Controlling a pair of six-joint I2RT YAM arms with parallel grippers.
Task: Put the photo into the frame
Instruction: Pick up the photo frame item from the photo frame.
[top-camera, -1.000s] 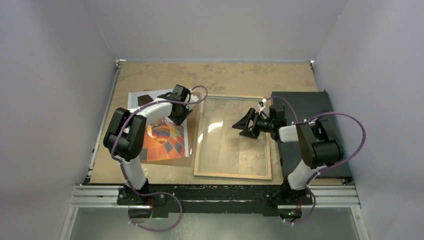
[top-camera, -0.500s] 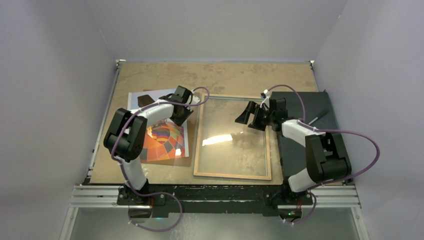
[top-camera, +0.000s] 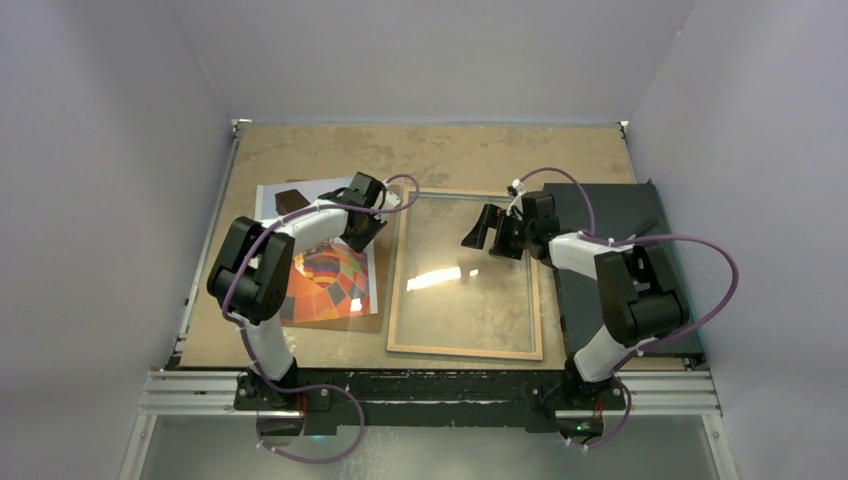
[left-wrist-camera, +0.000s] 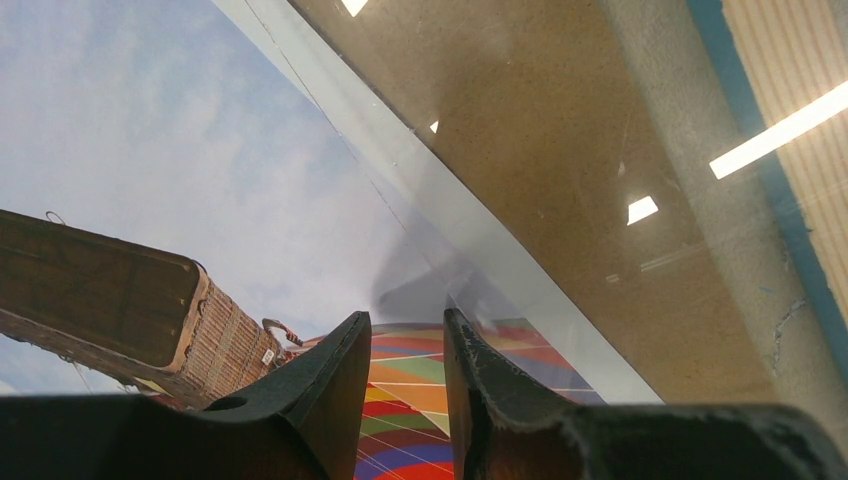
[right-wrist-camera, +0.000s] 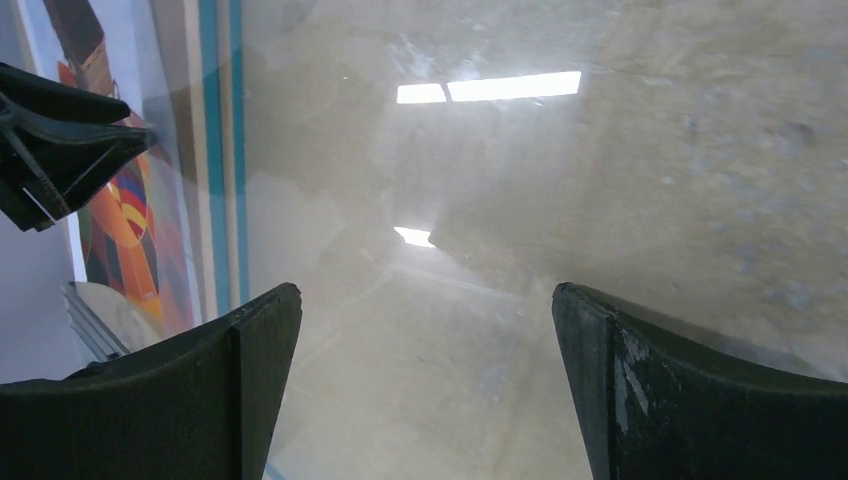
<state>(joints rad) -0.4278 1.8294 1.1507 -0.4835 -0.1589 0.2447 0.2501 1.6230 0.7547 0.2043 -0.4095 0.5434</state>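
Observation:
The photo (top-camera: 330, 282), a multicoloured balloon print, lies flat at the table's left and fills about the left half of the left wrist view (left-wrist-camera: 150, 150). The frame (top-camera: 535, 300) lies in the middle, wood rim up, with a clear pane; its blue border shows in the right wrist view (right-wrist-camera: 207, 150). My left gripper (top-camera: 366, 222) is low over the photo's far right part. Its jaws (left-wrist-camera: 407, 313) stand a narrow gap apart with only the flat print showing between them. My right gripper (top-camera: 482, 228) hovers wide open and empty over the pane's far right part (right-wrist-camera: 428, 290).
A brown board (top-camera: 345, 322) shows under the photo's near edge. A black mat (top-camera: 625, 215) lies right of the frame, under the right arm. Grey walls close in the left, right and far sides. A metal rail (top-camera: 430, 395) runs along the near edge.
My right gripper has moved away from the arm bases and a little left over the pane, still open. The left gripper, photo and frame have hardly moved.

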